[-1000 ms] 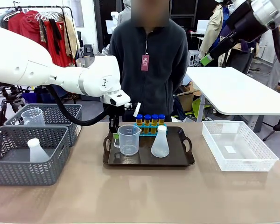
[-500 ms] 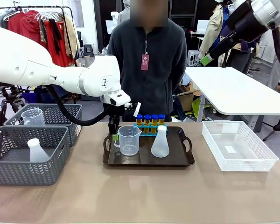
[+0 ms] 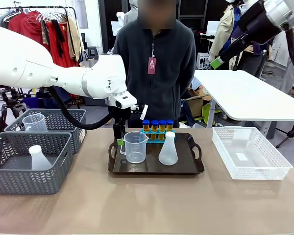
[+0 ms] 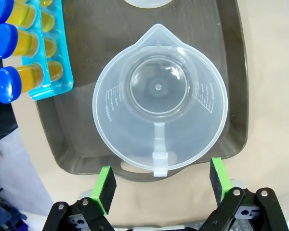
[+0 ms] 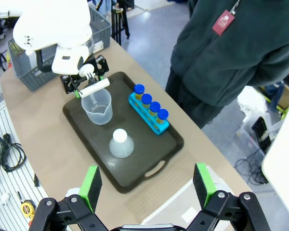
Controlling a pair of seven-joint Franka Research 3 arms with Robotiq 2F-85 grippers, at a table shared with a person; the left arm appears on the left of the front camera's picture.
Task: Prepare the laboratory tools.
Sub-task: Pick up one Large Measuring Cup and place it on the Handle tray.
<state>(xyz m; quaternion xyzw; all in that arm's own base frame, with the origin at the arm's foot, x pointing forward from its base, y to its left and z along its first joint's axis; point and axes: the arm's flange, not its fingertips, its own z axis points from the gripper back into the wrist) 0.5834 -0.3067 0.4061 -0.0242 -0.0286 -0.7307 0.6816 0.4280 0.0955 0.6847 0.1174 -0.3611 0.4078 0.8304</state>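
**Beaker set down on tray, left gripper let go**

Front view: left gripper (image 3: 120, 142) now lifted slightly at the tray's (image 3: 196, 169) left end, just behind the beaker (image 3: 135, 146), compared with a second ago, when it sat lower at the handle. Beaker upright on the tray's left half, unmoved across the three pictures. Flask (image 3: 168, 149) upright just right of the beaker on the tray. Four tubes (image 3: 157, 126) standing in a blue rack (image 3: 159, 135) at the tray's far edge. Person standing beyond the tray, hands not seen. Left of the tray, two grey baskets (image 3: 63, 156) holding a spare beaker and a spare flask; right of the tray, a white bin (image 3: 279, 169).

Left wrist view: looking straight down into the beaker (image 4: 159, 98), handle toward the camera. Green pads (image 4: 105, 182) spread wide, one on each side of the handle, apart from it and clear of the rim. Tray's end and hand slot underneath; tubes (image 4: 7, 55) standing toward the tray's far side in the rack.

Right wrist view: right gripper (image 5: 147, 185) high up to the right of the tray, fingers spread, nothing between them. Beaker, flask and tubes all on the tray.

Judgement: placement of the beaker looks finished; with all three kinds of tool on the tray, little seems left beyond retreating the arm.
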